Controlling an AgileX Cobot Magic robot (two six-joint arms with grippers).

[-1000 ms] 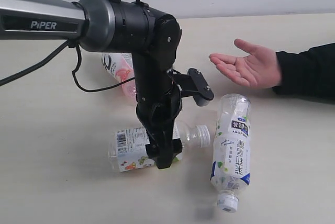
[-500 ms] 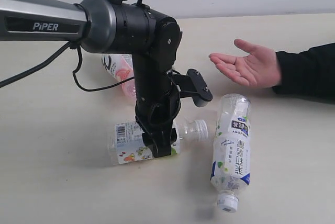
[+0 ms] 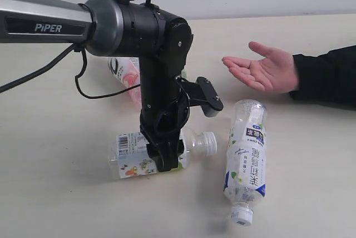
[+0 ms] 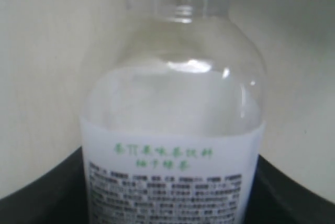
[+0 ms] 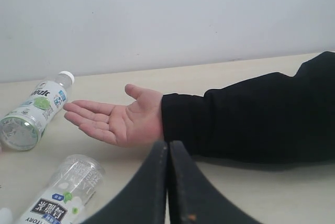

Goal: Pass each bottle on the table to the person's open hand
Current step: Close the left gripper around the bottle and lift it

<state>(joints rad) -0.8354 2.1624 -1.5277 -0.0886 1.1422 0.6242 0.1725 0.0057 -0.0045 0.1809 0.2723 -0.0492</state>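
A clear bottle with a white label and white cap [image 3: 133, 157] lies sideways low over the table [image 3: 55, 204], and my left gripper [image 3: 165, 157] is shut across its middle. Up close the left wrist view shows this bottle [image 4: 172, 130] filling the space between the black fingers of the left gripper [image 4: 170, 203]. A blue-labelled bottle [image 3: 246, 160] lies to the right, and a pink-tinted bottle [image 3: 125, 74] shows partly behind the arm. A green-labelled bottle [image 5: 34, 111] lies to the left of the person's open hand [image 3: 261, 71], held palm up. My right gripper [image 5: 168, 182] is shut and empty away from the hand [image 5: 118, 119].
The left arm's thick black wrist and its cable [image 3: 89, 90] hang over the middle of the table. The person's black sleeve [image 3: 328, 77] reaches in from the right edge. A pale wall [image 5: 167, 14] stands behind the table.
The left gripper's jaws have closed onto the white-labelled bottle, and gripper and bottle have shifted slightly left together. The hand and the other bottles have stayed put.
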